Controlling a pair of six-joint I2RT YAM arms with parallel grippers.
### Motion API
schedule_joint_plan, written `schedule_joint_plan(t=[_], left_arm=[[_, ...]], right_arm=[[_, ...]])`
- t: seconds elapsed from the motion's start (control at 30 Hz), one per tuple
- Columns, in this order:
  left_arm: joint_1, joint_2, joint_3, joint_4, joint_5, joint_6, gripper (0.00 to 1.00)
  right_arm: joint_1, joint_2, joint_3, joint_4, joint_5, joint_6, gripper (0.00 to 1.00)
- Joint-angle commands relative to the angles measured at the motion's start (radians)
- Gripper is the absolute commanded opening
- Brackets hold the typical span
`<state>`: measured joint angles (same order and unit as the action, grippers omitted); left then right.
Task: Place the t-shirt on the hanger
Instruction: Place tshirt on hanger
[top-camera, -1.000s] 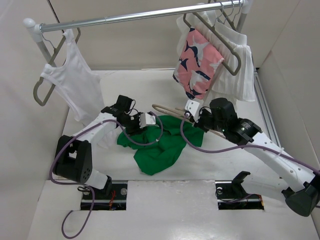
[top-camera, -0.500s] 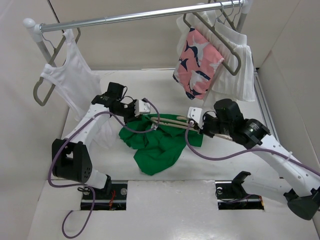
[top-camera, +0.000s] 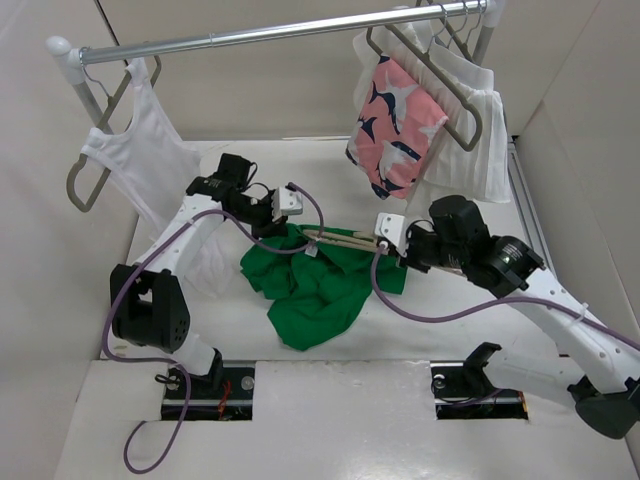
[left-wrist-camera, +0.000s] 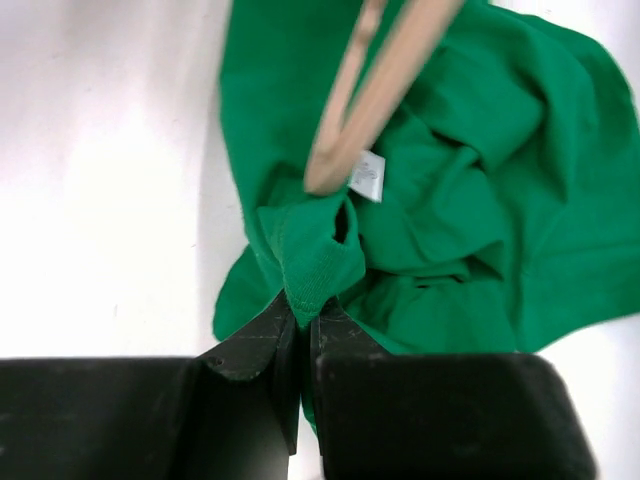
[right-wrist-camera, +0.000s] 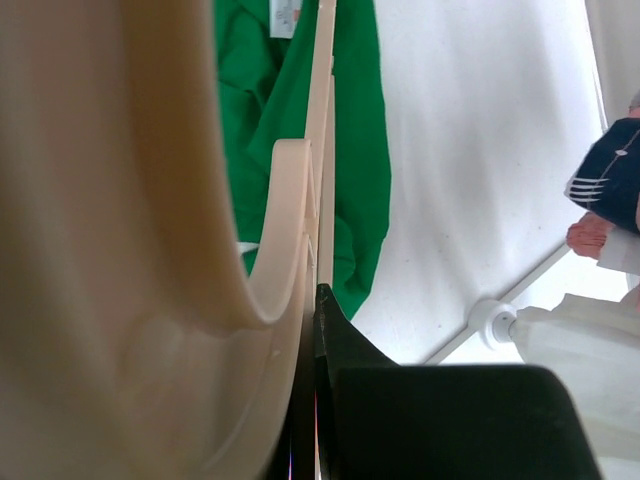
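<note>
While my left hand (left-wrist-camera: 303, 322) pinches a fold of the t-shirt (left-wrist-camera: 470, 210) collar | hanger (left-wrist-camera: 380, 90) tip just beyond my fingertips, by the label | right hand (top-camera: 386, 244) clamped on the hanger | t-shirt heaped on counter (top-camera: 450, 320)

Your light is bright, even and soft, coming from above; the white bench (left-wrist-camera: 100, 150) beside the left claw (left-wrist-camera: 302, 312) nearly washes out. Just ahead of that claw the t-shirt (left-wrist-camera: 470, 200) is sharp, the hanger (left-wrist-camera: 385, 80) beyond it blurred. Against the right claw (right-wrist-camera: 314, 300) the hanger looms hugely out of focus.
</note>
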<state>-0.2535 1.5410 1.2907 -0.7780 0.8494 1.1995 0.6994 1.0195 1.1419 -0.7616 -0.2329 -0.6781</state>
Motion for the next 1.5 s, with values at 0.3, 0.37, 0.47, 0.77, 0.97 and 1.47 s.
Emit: schedule_joint_plan(t=[0.3, 0.37, 0.47, 0.77, 0.97, 1.47], left_arm=[[0.003, 0.002, 0.016, 0.128, -0.023, -0.179, 0.00], [0.003, 0.002, 0.027, 0.117, -0.023, -0.160, 0.00], [0.003, 0.002, 0.018, 0.077, -0.023, -0.077, 0.00], [-0.007, 0.002, 0.007, 0.039, -0.064, -0.006, 0.00], [-0.041, 0.011, 0.025, 0.014, -0.101, 0.043, 0.00], [-0.041, 0.021, 0.056, 0.048, -0.113, -0.049, 0.00]], right_arm=[[0.011, 0.051, -0.004, 0.057, -0.027, 0.051, 0.00], [0.011, 0.073, 0.014, 0.058, 0.055, 0.087, 0.00], [0.011, 0.097, 0.041, 0.048, 0.191, 0.100, 0.00], [0.011, 0.133, 0.073, 0.030, 0.242, 0.100, 0.00], [0.061, 0.123, 0.139, 0.030, 0.251, 0.069, 0.00], [0.086, 0.136, 0.104, 0.081, 0.080, -0.064, 0.00]])
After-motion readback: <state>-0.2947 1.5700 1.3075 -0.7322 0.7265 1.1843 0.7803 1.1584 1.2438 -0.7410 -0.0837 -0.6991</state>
